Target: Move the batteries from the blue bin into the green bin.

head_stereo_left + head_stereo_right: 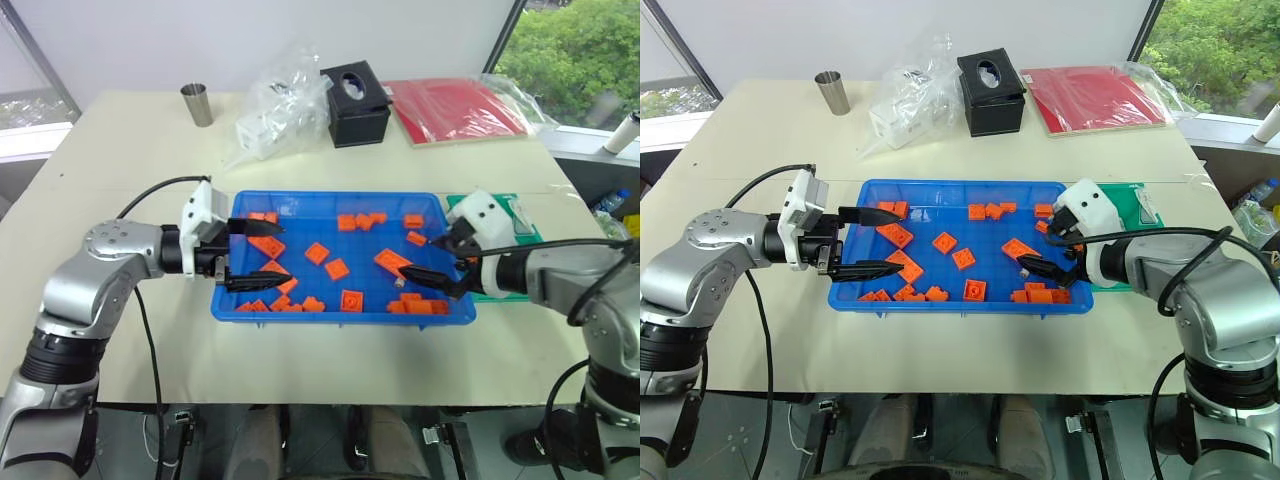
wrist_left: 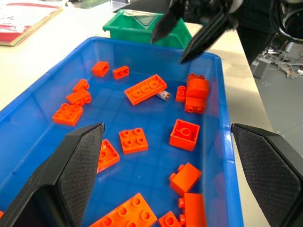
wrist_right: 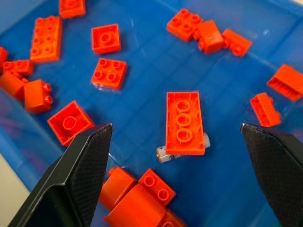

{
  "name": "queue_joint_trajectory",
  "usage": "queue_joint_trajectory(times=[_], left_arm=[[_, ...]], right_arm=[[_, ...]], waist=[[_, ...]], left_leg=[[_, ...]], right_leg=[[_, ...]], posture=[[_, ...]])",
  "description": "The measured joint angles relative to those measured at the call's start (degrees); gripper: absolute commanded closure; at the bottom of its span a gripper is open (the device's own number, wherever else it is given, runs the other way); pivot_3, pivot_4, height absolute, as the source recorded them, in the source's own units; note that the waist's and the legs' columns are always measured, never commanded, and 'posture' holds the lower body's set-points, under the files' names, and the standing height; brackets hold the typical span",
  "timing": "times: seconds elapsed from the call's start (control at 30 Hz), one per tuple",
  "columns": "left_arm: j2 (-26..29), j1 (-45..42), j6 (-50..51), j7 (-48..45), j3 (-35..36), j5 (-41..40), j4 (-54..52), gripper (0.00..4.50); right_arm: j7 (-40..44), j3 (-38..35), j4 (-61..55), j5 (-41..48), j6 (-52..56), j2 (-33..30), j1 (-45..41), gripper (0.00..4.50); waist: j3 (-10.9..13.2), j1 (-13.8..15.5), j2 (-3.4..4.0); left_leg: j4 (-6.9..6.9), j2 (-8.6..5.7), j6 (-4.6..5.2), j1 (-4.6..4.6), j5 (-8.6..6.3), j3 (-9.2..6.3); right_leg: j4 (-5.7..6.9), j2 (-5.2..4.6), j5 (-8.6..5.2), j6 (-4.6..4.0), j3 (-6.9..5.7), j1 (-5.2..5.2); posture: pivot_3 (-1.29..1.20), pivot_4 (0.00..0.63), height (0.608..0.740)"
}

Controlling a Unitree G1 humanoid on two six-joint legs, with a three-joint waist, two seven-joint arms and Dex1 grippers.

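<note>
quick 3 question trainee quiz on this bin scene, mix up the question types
1. True or false: the right gripper is shut on a battery.
2. The visible battery lies: A) in the green bin B) partly under a long orange brick in the blue bin C) on the table.
3. Fill in: both grippers, left gripper included, have their jaws ___.

Key: 1 false; 2 B; 3 open.
</note>
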Motion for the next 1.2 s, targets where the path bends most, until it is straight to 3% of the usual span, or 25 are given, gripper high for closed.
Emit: queue_joint_trajectory(times=[0.53,0.67,0.7,0.8,0.93,1.17,1.2], left_arm=[[1.00,0.47,0.40,0.97,1.31,-0.14,-0.92,0.00],[1.10,0.59,0.45,1.06,1.79,-0.20,-1.11,0.00],[1.10,0.75,0.45,1.05,1.79,-0.21,-1.17,0.00],[1.09,0.97,0.46,0.98,1.79,-0.21,-1.18,0.00],[1.01,1.00,0.38,0.76,1.79,-0.21,-1.17,0.00],[-0.53,0.63,-0.21,-0.08,1.25,-0.09,-0.84,0.00],[-0.76,0.47,-0.25,-0.14,0.95,-0.05,-0.73,0.00]], right_arm=[[-6.84,13.58,17.09,-5.46,-16.57,5.43,0.23,0.05],[-6.92,14.61,19.83,-6.69,-19.67,5.42,0.42,1.28],[-6.89,14.61,20.12,-6.81,-20.03,5.42,0.43,1.93],[-6.68,14.66,20.11,-6.81,-20.62,5.42,0.80,3.24],[-6.85,14.67,20.18,-6.92,-21.14,6.06,0.38,3.25],[-9.10,19.32,24.19,-8.02,-24.20,17.69,-12.03,3.25],[-9.47,20.52,25.46,-8.13,-24.35,19.86,-13.11,2.21]], waist=[[0.00,-0.03,0.00],[0.00,-0.04,0.00],[0.00,-0.06,0.00],[0.00,0.05,0.00],[0.00,-0.02,0.00],[0.00,-1.34,0.00],[0.00,-1.37,0.00]], left_leg=[[-0.06,-0.01,0.00,0.01,0.00,0.00],[-0.06,-0.01,0.00,0.01,0.00,0.01],[-0.06,-0.01,0.00,0.01,0.00,0.01],[-0.06,-0.01,0.00,0.01,0.00,0.01],[-0.05,0.00,0.00,0.01,0.00,0.01],[-0.13,0.07,0.00,0.03,0.00,-0.04],[-0.13,0.07,0.00,0.03,0.00,-0.04]], right_leg=[[0.01,0.07,0.10,0.19,-0.01,-0.01],[0.02,0.07,0.10,0.19,-0.01,-0.01],[0.02,0.07,0.11,0.19,-0.01,-0.01],[0.01,0.07,0.10,0.19,-0.01,-0.01],[0.01,0.07,0.10,0.19,-0.01,-0.01],[0.11,0.19,0.11,0.20,-0.02,-0.04],[0.11,0.19,0.12,0.21,-0.02,-0.04]], posture=[[0.00,0.150,0.736],[0.00,0.150,0.736],[0.00,0.150,0.736],[0.00,0.150,0.736],[0.00,0.150,0.736],[0.00,0.150,0.736],[0.00,0.150,0.736]])
